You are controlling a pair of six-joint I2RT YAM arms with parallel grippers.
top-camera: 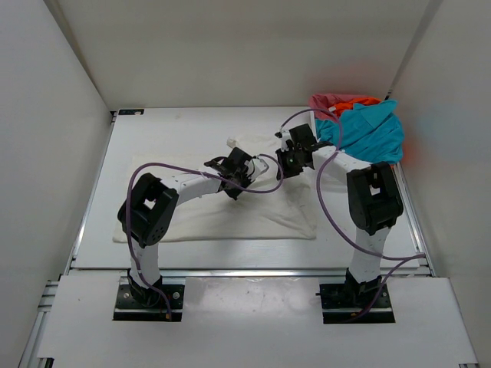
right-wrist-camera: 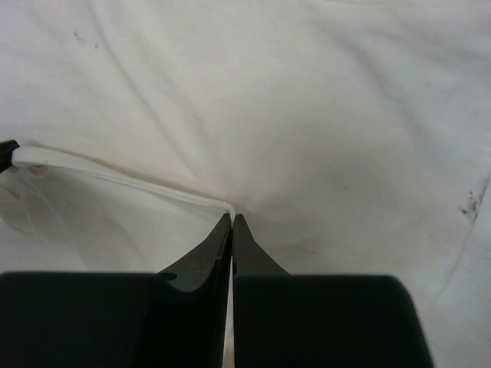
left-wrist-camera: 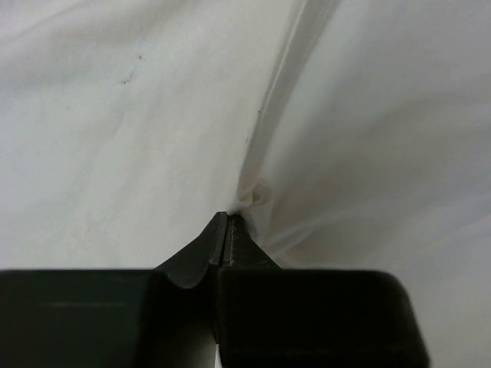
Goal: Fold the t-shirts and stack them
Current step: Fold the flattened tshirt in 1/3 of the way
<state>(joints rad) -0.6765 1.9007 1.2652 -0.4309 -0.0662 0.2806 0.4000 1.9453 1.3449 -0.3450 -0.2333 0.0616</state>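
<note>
white t-shirt [top-camera: 222,218] lies spread flat. left gripper [left-wrist-camera: 229,217] and right gripper [right-wrist-camera: 232,218] are each pinched tight on its cloth, near its middle. teal t-shirt [top-camera: 368,132], orange t-shirt [top-camera: 355,101] and pinkish-red t-shirt [top-camera: 328,100] are piled off its far-right corner.

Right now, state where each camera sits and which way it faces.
Top external: above, behind the bases, looking down at table, arms, white t-shirt, coloured t-shirts.
Left wrist: on that arm, facing along the left gripper, which pinches white cloth.
Right wrist: likewise, facing along the shut right gripper at a fold.
Shared: the white t-shirt.
</note>
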